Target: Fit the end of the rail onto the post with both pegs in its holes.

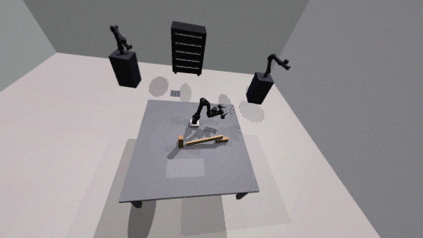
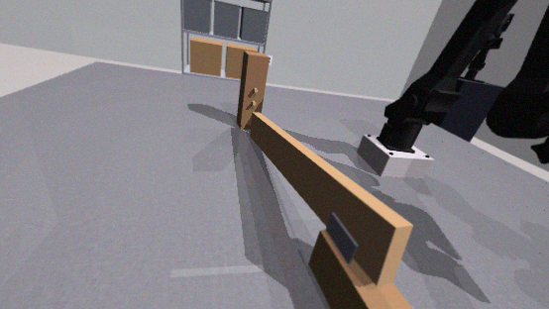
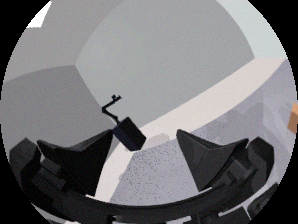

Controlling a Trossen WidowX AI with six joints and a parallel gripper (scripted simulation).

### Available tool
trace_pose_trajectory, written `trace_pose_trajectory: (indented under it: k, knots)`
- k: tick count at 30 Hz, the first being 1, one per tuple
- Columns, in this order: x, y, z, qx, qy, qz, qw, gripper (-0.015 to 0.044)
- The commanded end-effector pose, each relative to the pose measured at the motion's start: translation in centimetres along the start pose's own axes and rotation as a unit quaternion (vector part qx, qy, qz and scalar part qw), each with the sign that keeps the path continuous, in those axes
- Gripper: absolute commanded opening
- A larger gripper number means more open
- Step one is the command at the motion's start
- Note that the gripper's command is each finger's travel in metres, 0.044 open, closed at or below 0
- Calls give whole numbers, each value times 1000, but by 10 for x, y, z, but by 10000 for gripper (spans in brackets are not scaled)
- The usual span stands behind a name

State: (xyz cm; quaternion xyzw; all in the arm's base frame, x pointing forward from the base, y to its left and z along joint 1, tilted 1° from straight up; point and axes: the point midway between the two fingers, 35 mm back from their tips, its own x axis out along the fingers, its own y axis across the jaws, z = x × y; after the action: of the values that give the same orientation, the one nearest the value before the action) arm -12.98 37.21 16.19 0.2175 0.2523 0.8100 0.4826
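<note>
The wooden rail (image 1: pixel 205 139) (image 2: pixel 317 183) slopes down from the footboard block (image 1: pixel 225 140) (image 2: pixel 323 257) to the table by the post (image 1: pixel 181 142) (image 2: pixel 254 74). Its far end stands on the block beside the dark bracket plate (image 2: pixel 342 239). Its low end is close in front of the post, below the upper peg (image 2: pixel 255 91) and lower peg (image 2: pixel 253 103), which both stick out bare. The holes are not visible. My gripper (image 1: pixel 223 111) (image 3: pixel 145 133) is open and empty, raised above the table behind the rail, clear of it. A piece of wood shows at the wrist view's right edge.
The arm's white base (image 1: pixel 194 123) (image 2: pixel 407 163) stands on the grey table (image 1: pixel 149 179) (image 2: pixel 124 198) behind the rail. Two other arms on dark pedestals (image 1: pixel 125 69) (image 1: pixel 259 88) and a dark rack (image 1: pixel 188 47) stand beyond the table.
</note>
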Motion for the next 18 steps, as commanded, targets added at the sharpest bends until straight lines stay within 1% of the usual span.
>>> trace_pose_trajectory:
  k: [1,2,5,10,14,18]
  knots:
    - [0,-1,1,-2,0,-2,1000,426]
    - [1,-5,2,-7,-1,-8,1000,440]
    - [4,-29,16,-45,-2,-48,998,440]
    - [-1,-97,57,-141,9,-161,977,440]
    - [-21,-152,94,-210,36,-253,944,440]
    - [-55,-201,128,-261,81,-336,901,440]
